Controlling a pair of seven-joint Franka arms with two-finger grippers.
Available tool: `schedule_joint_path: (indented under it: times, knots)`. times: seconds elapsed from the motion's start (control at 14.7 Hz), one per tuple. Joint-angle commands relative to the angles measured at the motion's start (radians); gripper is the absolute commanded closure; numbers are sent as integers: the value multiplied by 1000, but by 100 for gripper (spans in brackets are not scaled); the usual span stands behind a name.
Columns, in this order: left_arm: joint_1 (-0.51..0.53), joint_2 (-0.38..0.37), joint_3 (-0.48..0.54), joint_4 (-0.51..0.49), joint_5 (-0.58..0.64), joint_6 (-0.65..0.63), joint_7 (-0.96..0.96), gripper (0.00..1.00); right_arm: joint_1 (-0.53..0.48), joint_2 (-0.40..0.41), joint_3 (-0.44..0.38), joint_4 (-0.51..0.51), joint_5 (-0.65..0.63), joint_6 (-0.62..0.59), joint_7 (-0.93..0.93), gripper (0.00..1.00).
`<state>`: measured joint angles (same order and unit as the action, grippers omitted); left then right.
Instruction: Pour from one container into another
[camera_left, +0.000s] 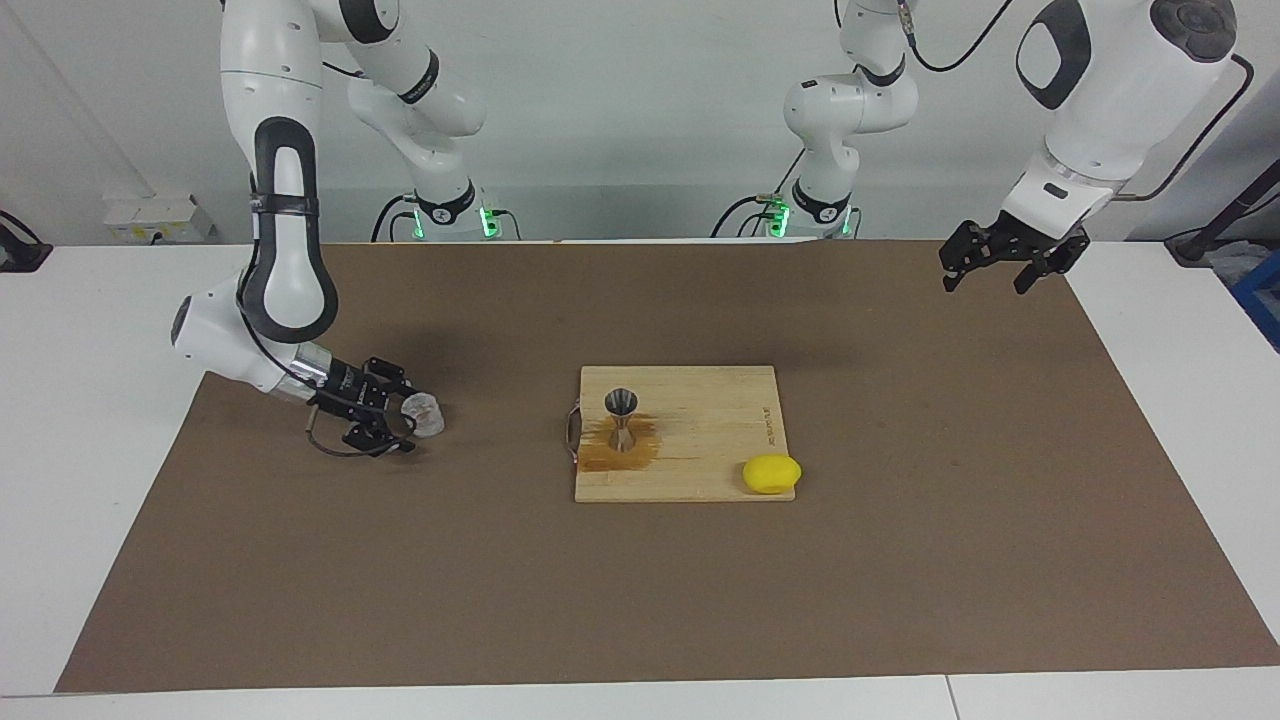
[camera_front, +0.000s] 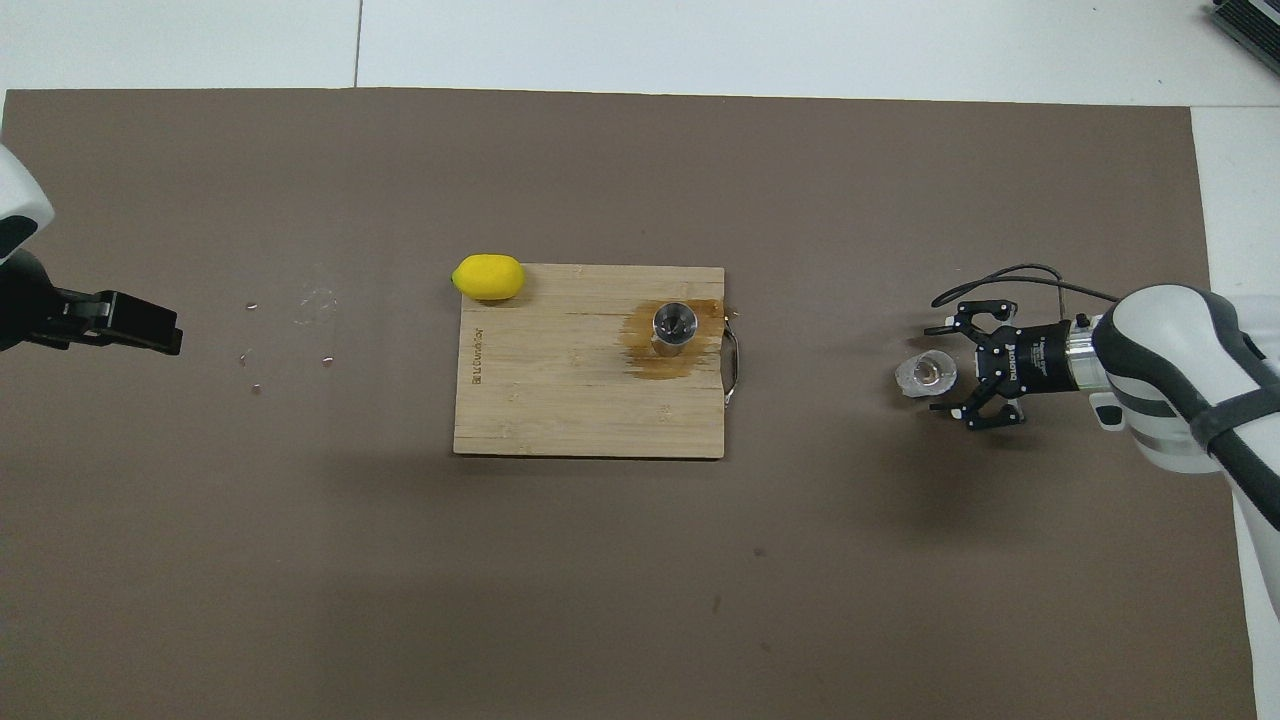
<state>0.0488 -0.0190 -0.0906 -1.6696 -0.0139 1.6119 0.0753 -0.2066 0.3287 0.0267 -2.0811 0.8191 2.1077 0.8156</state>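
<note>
Right gripper (camera_left: 408, 418) low at glass cup (camera_left: 426, 413) on brown mat (camera_left: 640, 600), jaws spread, cup at tips. Jigger (camera_left: 622, 420) upright on cutting board (camera_left: 700, 440). Left gripper (camera_left: 985, 272) raised over mat, jaws spread.

The frames show one clear glass cup (camera_left: 426, 414), one steel jigger (camera_left: 622, 417), one wooden cutting board (camera_left: 720, 430), one yellow lemon (camera_left: 771, 473), one brown mat (camera_left: 640, 600), and four robot arms.
</note>
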Motion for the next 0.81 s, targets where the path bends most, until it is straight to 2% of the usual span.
schedule_joint_path:
  times: [0.0, 0.07, 0.27, 0.48, 0.68, 0.75]
  knots:
    - [17, -4, -14, -4, 9, 3, 12, 0, 1, -16, 4, -30, 35, 25, -20, 0]
    - [17, -4, -14, -5, 9, 6, 3, 0, 1, -17, 4, -30, 35, 25, -19, 3]
    - [13, -4, -14, -5, 11, 5, 9, 0, 15, -17, 4, -30, 35, 22, -23, 29]
    - [5, 1, -14, 39, 11, -82, 5, 0, 13, -17, 4, -28, 35, 20, -19, 51]
    - [2, 17, -17, 145, 0, -179, 3, 0, 15, -23, 2, -20, 34, 23, -6, 86]
    - [0, 19, -14, 143, 0, -178, 3, 0, 19, -33, 4, -17, 34, 26, 13, 92]
